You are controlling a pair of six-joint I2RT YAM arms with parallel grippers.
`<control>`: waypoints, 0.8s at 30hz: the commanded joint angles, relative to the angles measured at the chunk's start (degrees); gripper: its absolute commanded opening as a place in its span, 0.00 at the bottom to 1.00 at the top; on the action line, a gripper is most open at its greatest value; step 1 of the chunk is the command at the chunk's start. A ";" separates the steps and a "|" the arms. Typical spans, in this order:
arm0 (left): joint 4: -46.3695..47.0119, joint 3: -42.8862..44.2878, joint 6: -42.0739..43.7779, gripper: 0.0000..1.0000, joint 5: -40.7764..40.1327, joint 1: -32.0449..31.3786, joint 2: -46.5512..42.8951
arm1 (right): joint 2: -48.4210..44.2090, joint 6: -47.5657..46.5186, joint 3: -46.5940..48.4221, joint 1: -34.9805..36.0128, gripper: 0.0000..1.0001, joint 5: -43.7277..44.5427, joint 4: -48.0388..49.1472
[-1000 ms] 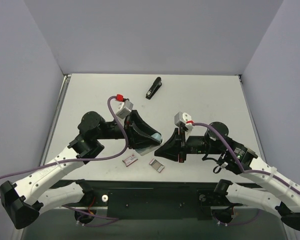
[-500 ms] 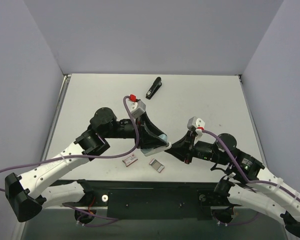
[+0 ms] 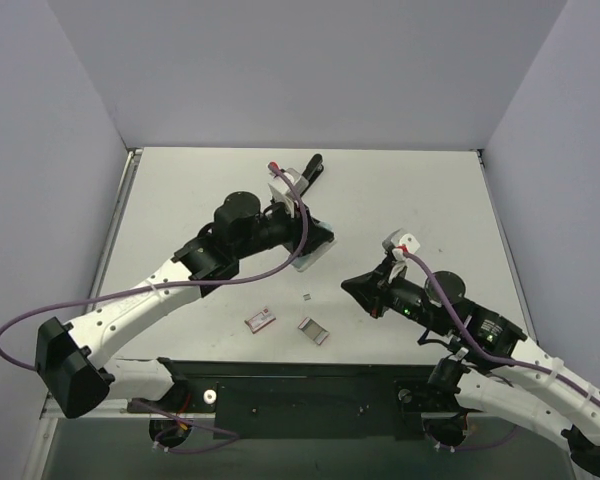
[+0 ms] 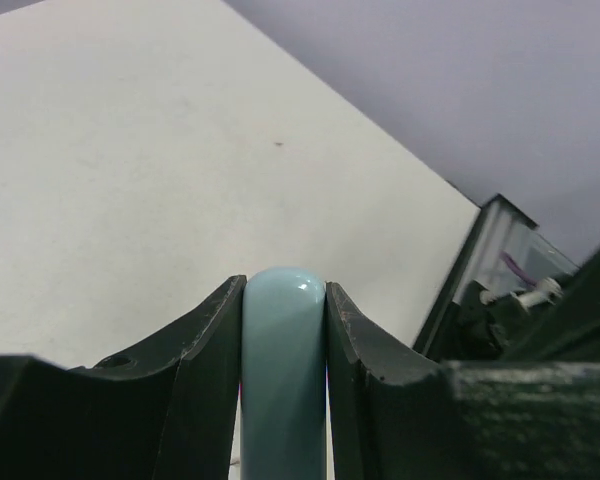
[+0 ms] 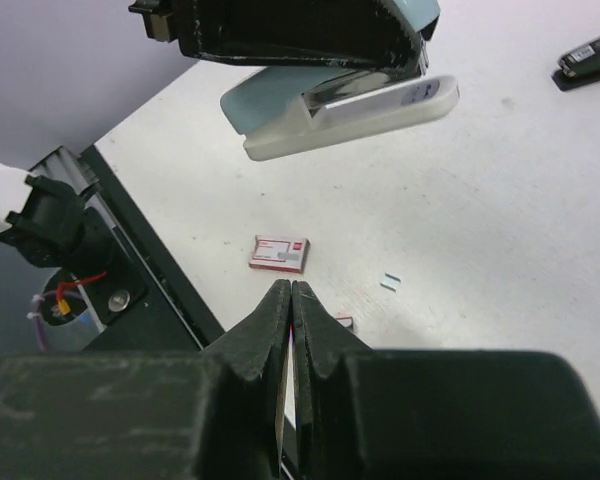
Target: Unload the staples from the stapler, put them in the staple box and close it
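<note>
**Stapler clamped in the left gripper, loose staples on the table below**

Nearest the arm bases, a small grey piece (image 3: 313, 331) and a small pinkish-red box (image 3: 261, 319) lie close together on the table (image 3: 180, 200), not touching. Just beyond them and to the right, the right gripper (image 3: 348, 286) points toward the middle of the table. Its jaws are pressed tight together, and its wrist view shows nothing between the two fingers (image 5: 265, 320).

A little past the box, the staples (image 3: 308, 294) lie loose on the bare table as a tiny pale strip. In the right wrist view they show as two short bits side by side. They lie apart from the box and from both grippers.

Further out, the left gripper (image 3: 318, 240) holds the stapler (image 4: 283, 370), which is pale blue on top with a white base. The jaws are partway closed and grip the blue body from both sides, each finger flat against it. From the right wrist view the stapler appears lifted off the table, with a shiny rail showing between the blue top and the white base.

Farthest back, near the rear wall, a slim black object (image 3: 310, 172) lies on the table, well apart from everything else.
</note>
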 commanded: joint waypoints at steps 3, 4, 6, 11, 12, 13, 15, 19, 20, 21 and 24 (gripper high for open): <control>-0.21 4.76 3.05 0.00 -14.90 0.82 6.11 | 1.82 4.55 -0.59 -0.41 0.00 14.15 -4.47; -0.13 5.03 3.13 0.00 -15.61 0.82 7.86 | 2.17 4.99 -0.59 -0.41 0.00 15.30 -5.18; -0.12 5.91 3.66 0.00 -18.16 0.91 10.76 | 2.97 6.31 -0.94 -0.41 0.00 18.47 -6.85; 2.95 9.42 4.54 0.00 -19.57 0.82 18.33 | 3.23 8.33 -2.69 -0.41 0.00 22.78 -8.70; 3.30 9.86 4.54 0.00 -19.66 0.82 20.43 | 3.23 8.60 -2.78 -0.32 0.00 23.05 -8.87; 3.39 11.08 4.71 0.00 -19.66 0.82 21.76 | 3.32 9.12 -3.04 -0.49 0.00 23.57 -9.40; 4.09 12.67 4.80 0.00 -19.57 0.91 26.14 | 3.06 9.56 -3.48 -0.49 0.00 24.10 -10.10; 5.49 16.01 4.54 0.00 -19.13 0.82 32.82 | 1.83 11.32 -4.97 -0.49 0.00 25.33 -10.98; 5.85 17.15 4.02 0.00 -18.69 0.82 33.80 | 1.39 11.67 -5.42 -0.58 0.00 25.86 -11.16; 6.72 17.77 3.84 0.00 -18.34 0.82 35.81 | 1.21 12.54 -5.68 -0.58 0.00 26.21 -11.42; 7.69 20.93 3.05 0.00 -17.90 0.64 39.60 | -0.01 13.96 -6.91 -0.67 0.00 27.26 -12.13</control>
